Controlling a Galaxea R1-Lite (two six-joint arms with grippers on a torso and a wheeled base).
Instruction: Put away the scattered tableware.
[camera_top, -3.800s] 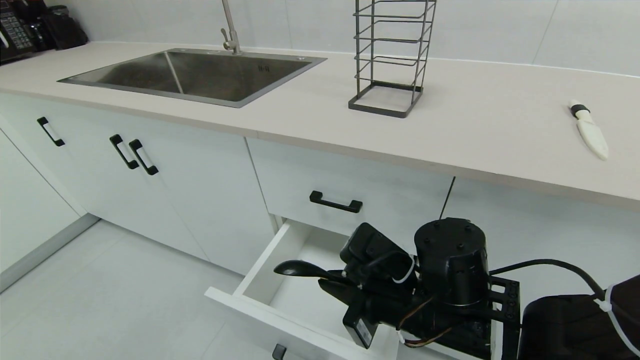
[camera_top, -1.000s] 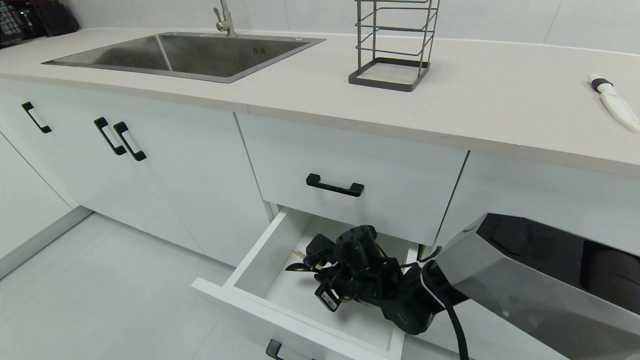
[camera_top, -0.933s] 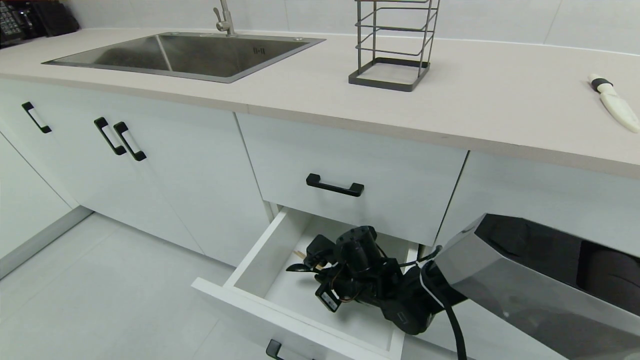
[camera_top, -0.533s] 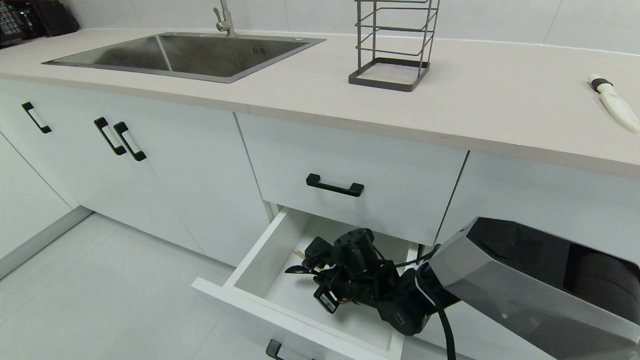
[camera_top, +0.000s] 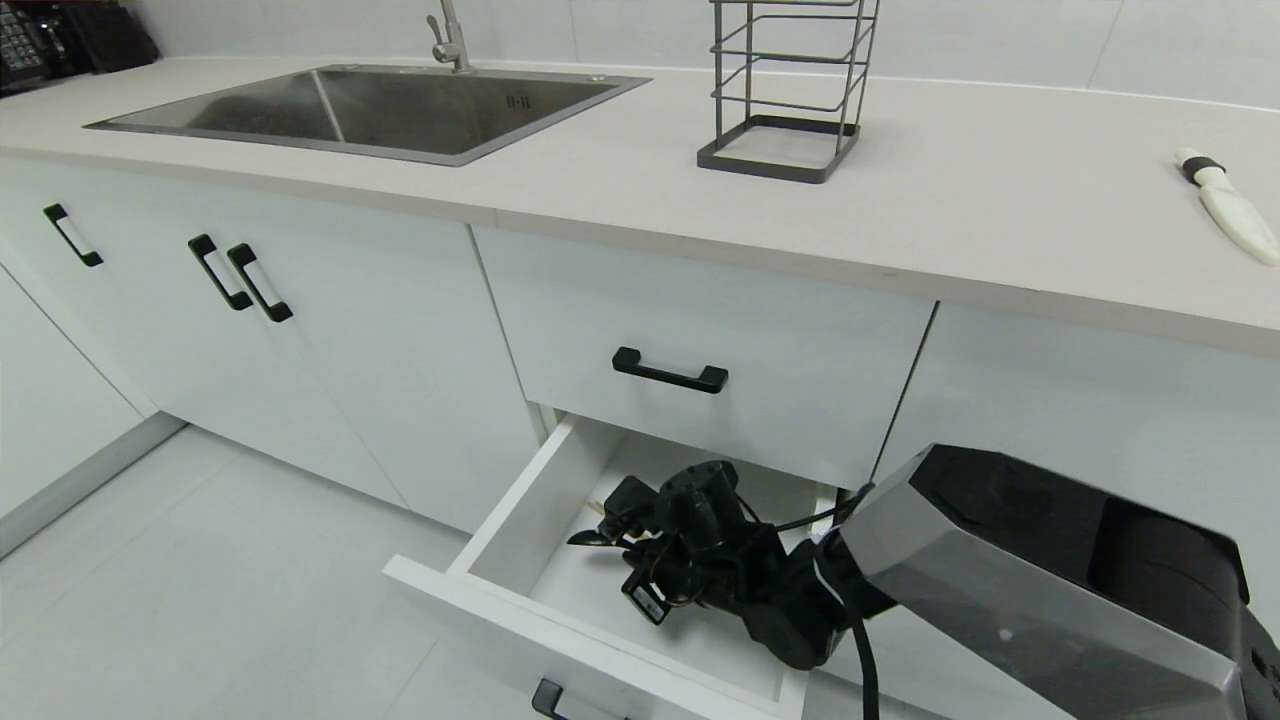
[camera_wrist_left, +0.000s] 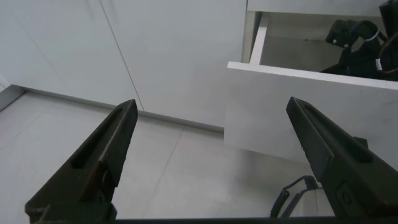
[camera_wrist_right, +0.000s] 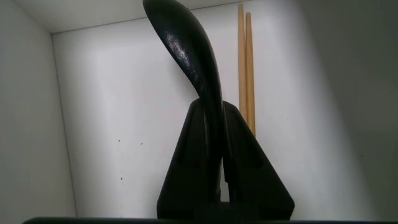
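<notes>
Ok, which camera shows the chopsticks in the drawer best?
Right wrist view: the chopsticks lie side by side on the drawer floor, beyond the spoon. Head view catches a thin sliver; in the left wrist view the drawer wall hides them.

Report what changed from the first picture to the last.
The right gripper, shut on the spoon, went from above the drawer down into it, then eased a little lower, near the chopsticks on its floor. The head camera also shifted early on. The spoon has not been let go. The drawer is open as before, and the knife and rack have not moved.
</notes>
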